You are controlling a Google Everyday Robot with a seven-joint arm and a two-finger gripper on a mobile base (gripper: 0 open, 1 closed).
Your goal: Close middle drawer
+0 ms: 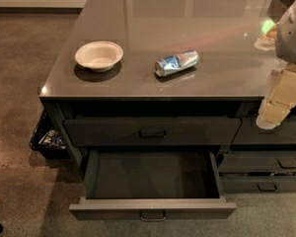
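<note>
The middle drawer (pixel 153 209) is pulled far out of the dark charcoal cabinet. Its dark interior (pixel 153 174) holds nothing I can see, and its small pull handle (pixel 153 216) sits at the centre of the flat front, near the bottom edge of the view. The uppermost wide drawer (pixel 153 131) above it is pushed in. My gripper (pixel 269 121) hangs at the right edge, by the counter's front right corner, above and to the right of the open drawer and touching nothing.
On the grey countertop (pixel 138 28) stand a white bowl (pixel 98 55) and a blue-and-silver can (pixel 176 62) lying on its side. Narrower drawers (pixel 281 163) fill the stack to the right. A dark bin (pixel 45 137) sits on the floor at the left.
</note>
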